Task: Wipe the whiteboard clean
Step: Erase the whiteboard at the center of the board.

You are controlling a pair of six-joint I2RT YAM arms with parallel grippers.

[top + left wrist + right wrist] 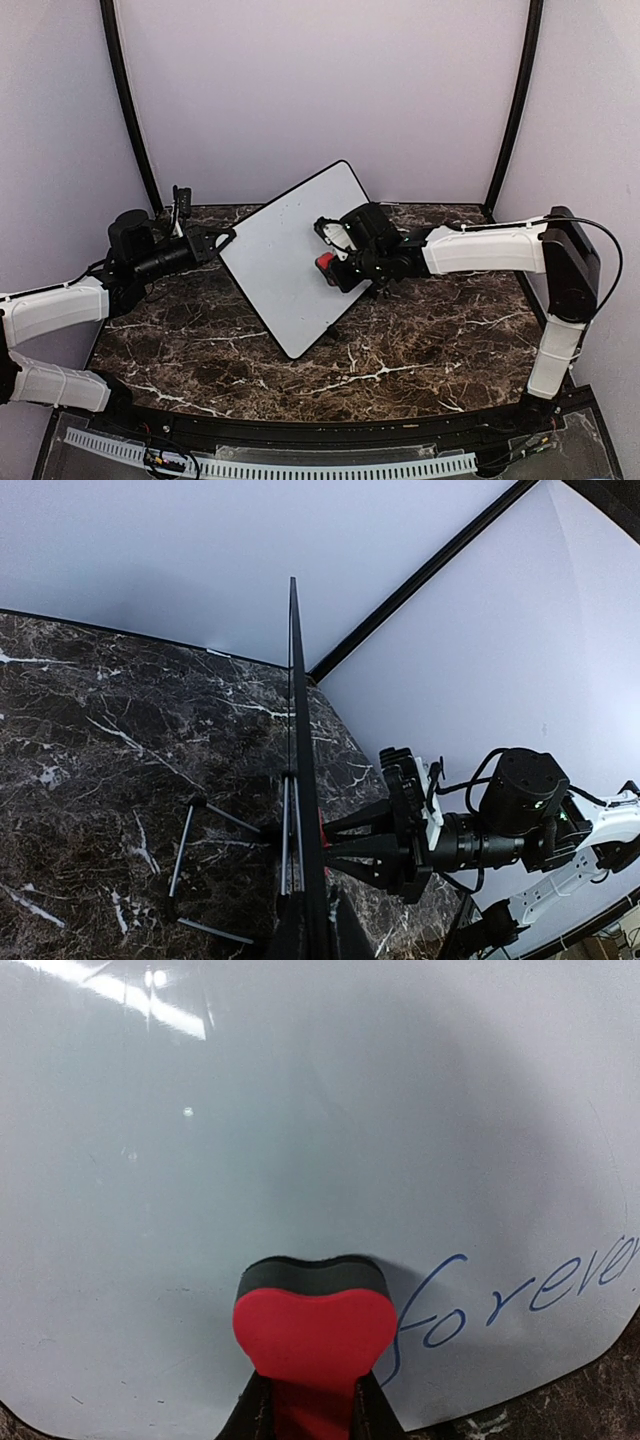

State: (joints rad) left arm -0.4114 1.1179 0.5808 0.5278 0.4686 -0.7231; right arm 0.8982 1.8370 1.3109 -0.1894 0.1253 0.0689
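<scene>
Two grippers, one board, one tool.

1. Whiteboard [290, 260]: propped at a slant on the tabletop [420, 350] between the two grippers. It is seen edge-on from the left wrist and face-on from the right.
2. Left gripper [220, 240]: clamped on the board's rim at the corner nearest it. This is the only hold on the board.
3. Right gripper [305, 1415]: closed on a red eraser [315, 1330], whose dark felt is pressed to the board face just ahead of the fingertips.
4. Writing [520, 1295]: blue "forever", not yet wiped. It starts just right of the eraser and runs toward the board's rounded corner.

Hazards, as judged:
- With only one rim pinched, a hard push from the right gripper would likely swing the board about the left gripper or slide its foot on the tabletop.
- The text ends close to the rim, so a long stroke away to the gripper's right may carry the eraser off the edge.
- The eraser is held by its narrow tail, so drag could twist it loose.
- Light pressure risks smearing the ink.
</scene>
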